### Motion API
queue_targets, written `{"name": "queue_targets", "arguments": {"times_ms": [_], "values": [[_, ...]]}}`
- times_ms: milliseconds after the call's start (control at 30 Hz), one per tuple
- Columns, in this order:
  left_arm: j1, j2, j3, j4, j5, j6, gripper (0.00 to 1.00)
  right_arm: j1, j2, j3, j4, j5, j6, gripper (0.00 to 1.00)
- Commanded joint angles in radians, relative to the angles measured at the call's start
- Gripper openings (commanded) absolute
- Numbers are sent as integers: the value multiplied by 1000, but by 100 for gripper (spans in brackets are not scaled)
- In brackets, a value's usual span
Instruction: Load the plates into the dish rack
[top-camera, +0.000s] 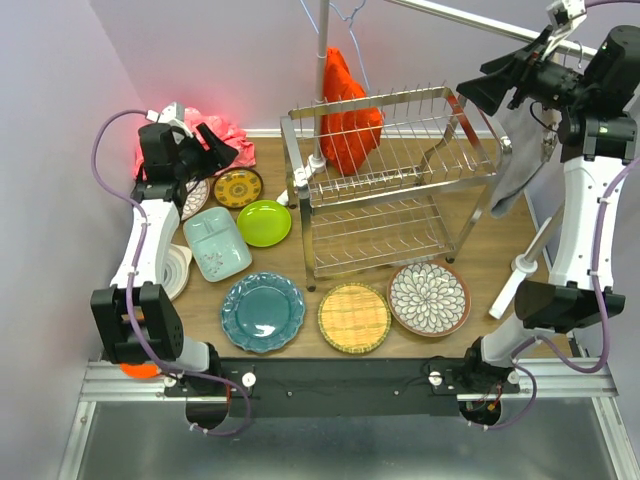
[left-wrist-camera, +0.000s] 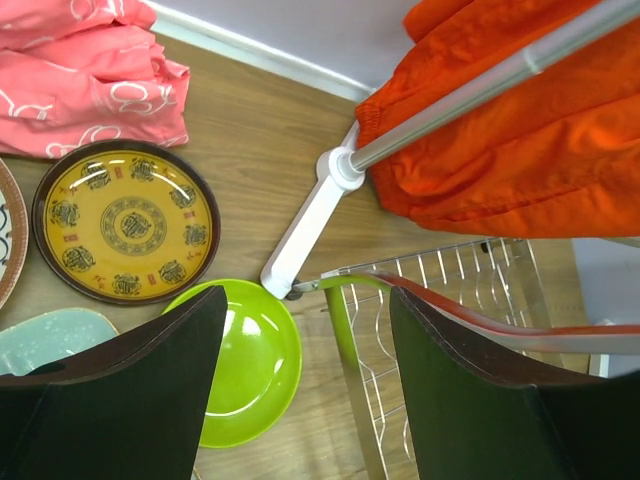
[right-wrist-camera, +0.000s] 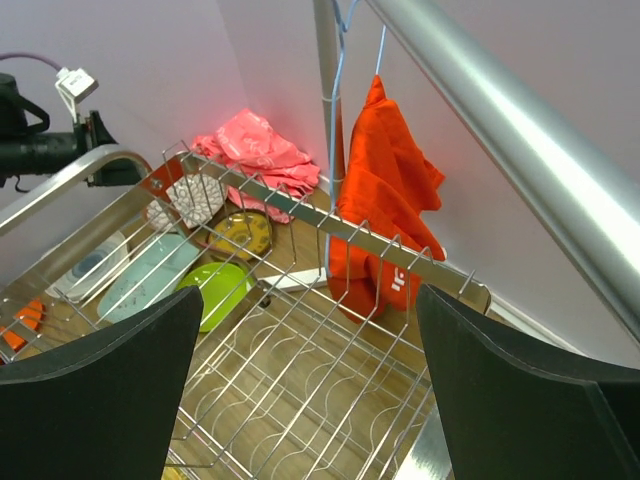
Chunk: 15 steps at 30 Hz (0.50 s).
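- On the wood table (top-camera: 505, 262), with those pale lilac walls (top-camera: 200, 50) around it, what was actually lying about?

- Plates, basically, all of them flat on the table and outside the dish rack (top-camera: 390, 180). Front row: teal scalloped plate (top-camera: 262, 311), woven yellow plate (top-camera: 354, 318) and white petal plate (top-camera: 429, 298), right before the rack's foot. Left of the rack were the lime green plate (top-camera: 264, 222), the mint divided tray (top-camera: 217, 243) just beside it, and the dark-yellow round plate (top-camera: 238, 187) behind them. A patterned plate (top-camera: 195, 197) was half hidden under the left arm, and a whitish dish (top-camera: 178, 270) peeked out at the far left edge.

- And the rack itself?

- Two chrome wire tiers, standing mid-table toward the back. An orange cloth (top-camera: 347, 110) hung on a hanger from the pole right behind it, and a pink cloth (top-camera: 225, 130) was bunched in the back left corner.

- What about the arms?

- The left tool (left-wrist-camera: 305, 300) hung over the lime green plate, fingers spread wide, gripping nothing. The right tool (right-wrist-camera: 310, 290) hovered above the rack's top tier, also wide open with nothing between its fingers.
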Motion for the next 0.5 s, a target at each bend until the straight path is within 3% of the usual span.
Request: {"name": "queue_targets", "arguments": {"times_ms": [0,467], "values": [[8,33,39,36,28,28,75,25,-3,16,-59,52,-95,96],[5,2,-33,20,107,138,71,27,-123,-87,-34,-138,-213,100]]}}
